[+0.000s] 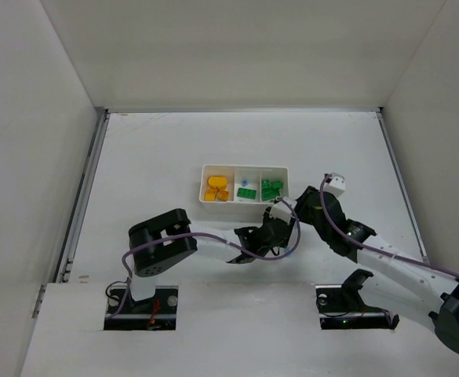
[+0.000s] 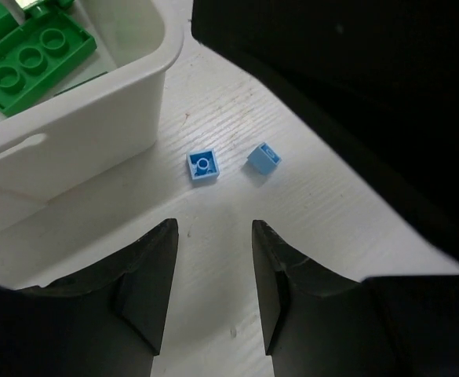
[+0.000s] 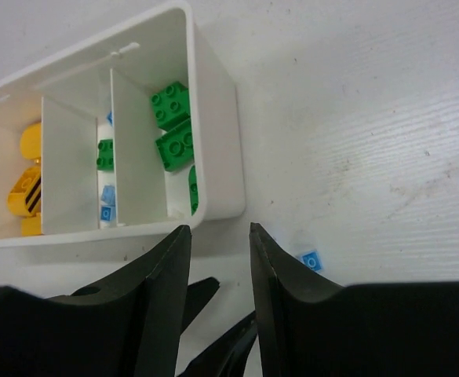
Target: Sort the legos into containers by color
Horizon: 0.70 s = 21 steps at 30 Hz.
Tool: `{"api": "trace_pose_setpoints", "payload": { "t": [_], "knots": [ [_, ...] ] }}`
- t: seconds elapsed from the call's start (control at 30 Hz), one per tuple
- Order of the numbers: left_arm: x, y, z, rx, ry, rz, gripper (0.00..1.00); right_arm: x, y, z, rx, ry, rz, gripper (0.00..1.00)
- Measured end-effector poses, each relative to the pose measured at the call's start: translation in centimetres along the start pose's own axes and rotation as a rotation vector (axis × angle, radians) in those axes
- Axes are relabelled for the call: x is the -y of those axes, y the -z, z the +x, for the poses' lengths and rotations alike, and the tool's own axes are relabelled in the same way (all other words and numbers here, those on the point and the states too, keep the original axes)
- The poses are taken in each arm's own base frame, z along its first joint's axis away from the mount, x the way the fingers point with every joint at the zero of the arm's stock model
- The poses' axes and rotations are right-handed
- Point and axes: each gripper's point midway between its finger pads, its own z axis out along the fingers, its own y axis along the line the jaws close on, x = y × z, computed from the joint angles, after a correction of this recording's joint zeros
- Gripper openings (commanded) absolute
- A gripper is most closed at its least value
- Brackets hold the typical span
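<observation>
Two light blue legos lay loose on the worktop (image 2: 307,212), just outside the corner of the white tray (image 2: 96,102). One was an upside-down brick (image 2: 203,166) and the other a tilted neighbour (image 2: 264,157), near each other but apart. From the left pincer (image 2: 213,228) they sat at about 12 o'clock, with the tray at 10 o'clock. That pincer was moderately parted and empty, its gap somewhat wider than one brick. The right pincer (image 3: 219,232) hung by the tray's near wall, narrowly parted and gripping nothing.

The bricks looked featherlight, stiff and slick, so an off-centre squeeze would probably skate or flip them. The surest hold seemed to be low on two opposite flat side walls, fingertips almost on the worktop. The upside-down brick, sitting square, looked the easier one.

Inside the tray, yellow pieces (image 3: 27,188) filled the 9 o'clock compartment and green bricks (image 3: 174,141) the 3 o'clock one. Blue bits shared the middle with one green.
</observation>
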Motion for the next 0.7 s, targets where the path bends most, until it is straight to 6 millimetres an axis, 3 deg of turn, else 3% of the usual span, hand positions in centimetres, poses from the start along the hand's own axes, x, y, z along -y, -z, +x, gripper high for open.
{"api": "trace_pose_setpoints", "payload": {
  "t": [0.23, 0.37, 0.7],
  "knots": [
    [-0.7, -2.6, 1.4, -0.029, -0.018, -0.044, 0.36, 2.9, 0.3, 1.3, 0.0, -0.064, 0.043, 0.42],
    [-1.1, -3.6, 0.9, -0.018, -0.011, -0.063, 0.35, 4.3, 0.4, 2.3, -0.011, -0.086, 0.07, 0.42],
    [-1.2, -5.4, 0.1, 0.007, 0.003, -0.079, 0.13, 4.7, 0.5, 2.3, -0.008, -0.112, 0.071, 0.41]
  ]
}}
